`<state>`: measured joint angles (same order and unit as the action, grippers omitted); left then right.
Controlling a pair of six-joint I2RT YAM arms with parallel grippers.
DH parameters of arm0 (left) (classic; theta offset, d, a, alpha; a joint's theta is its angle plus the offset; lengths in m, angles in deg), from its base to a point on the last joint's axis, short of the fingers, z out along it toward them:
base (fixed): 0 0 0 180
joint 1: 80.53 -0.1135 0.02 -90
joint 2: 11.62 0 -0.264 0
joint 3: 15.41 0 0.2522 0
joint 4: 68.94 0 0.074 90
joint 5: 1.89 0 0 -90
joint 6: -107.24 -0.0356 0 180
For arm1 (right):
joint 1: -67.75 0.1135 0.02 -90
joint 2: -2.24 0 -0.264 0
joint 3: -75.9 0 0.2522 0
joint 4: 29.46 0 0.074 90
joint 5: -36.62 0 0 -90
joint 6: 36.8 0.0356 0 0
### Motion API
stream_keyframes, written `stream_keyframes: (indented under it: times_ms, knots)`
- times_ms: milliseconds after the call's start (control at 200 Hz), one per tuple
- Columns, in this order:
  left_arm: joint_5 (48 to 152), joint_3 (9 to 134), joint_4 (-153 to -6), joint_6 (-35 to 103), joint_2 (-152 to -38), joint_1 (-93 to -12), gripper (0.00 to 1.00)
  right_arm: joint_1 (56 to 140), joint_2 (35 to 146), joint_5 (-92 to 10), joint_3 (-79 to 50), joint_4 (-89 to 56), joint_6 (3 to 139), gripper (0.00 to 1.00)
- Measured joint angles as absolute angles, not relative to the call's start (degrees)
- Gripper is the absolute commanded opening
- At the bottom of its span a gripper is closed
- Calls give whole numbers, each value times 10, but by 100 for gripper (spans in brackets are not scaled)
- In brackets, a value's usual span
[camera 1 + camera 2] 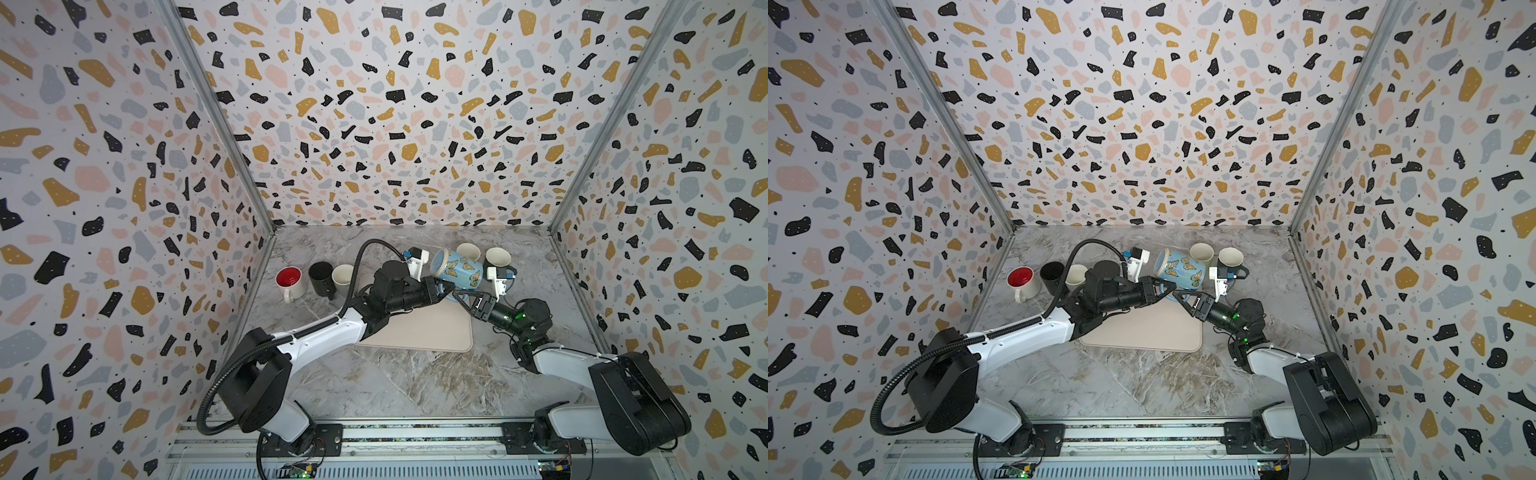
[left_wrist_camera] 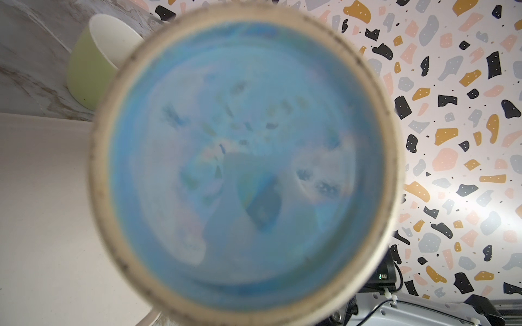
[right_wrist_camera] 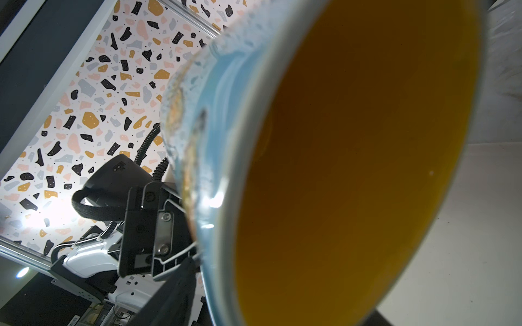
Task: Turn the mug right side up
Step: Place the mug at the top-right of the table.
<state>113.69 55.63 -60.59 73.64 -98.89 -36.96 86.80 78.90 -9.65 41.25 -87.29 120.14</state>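
Hanging tilted on its side above a beige mat point(image 1: 415, 332), a blue butterfly mug point(image 1: 457, 269) was held off the marble desk point(image 1: 395, 386) near its middle. Its base was turned toward the left arm and its orange-lined mouth toward the right arm. The left fingers point(image 1: 435, 289) were pinched nearly shut, apparently on the mug's handle at its lower side, though the grip itself was partly hidden. The right fingers point(image 1: 463, 303) stood partly apart just beneath the mouth end, holding nothing; whether they touched the rim could not be told. Other cups stood apart from it: a red-lined mug point(image 1: 289, 280), a black mug point(image 1: 321, 276) and a cream cup point(image 1: 343, 278) to one side, and a pale cup point(image 1: 468, 251) and a dark mug with a pale inside point(image 1: 498, 257) just behind. The flip looked about half done. To finish it well, the right fingers would likely need a firm hold on the handle before the left let go. A slow rotation could then bring the mouth upward and set the base flat on the mat, clear of the cups behind.
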Motion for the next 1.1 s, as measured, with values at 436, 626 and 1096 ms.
stream_keyframes:
  times_ms: [436,626,1096]
  knots:
    - [1130,556,-592,739,-989,-367,0,868,789,-97,406,-887,1204,55]
    - [1126,552,-579,740,-985,-367,0,868,792,-96,399,-900,1210,49]
    - [1126,534,-565,696,-977,-370,0,857,815,-81,382,-908,1275,0]
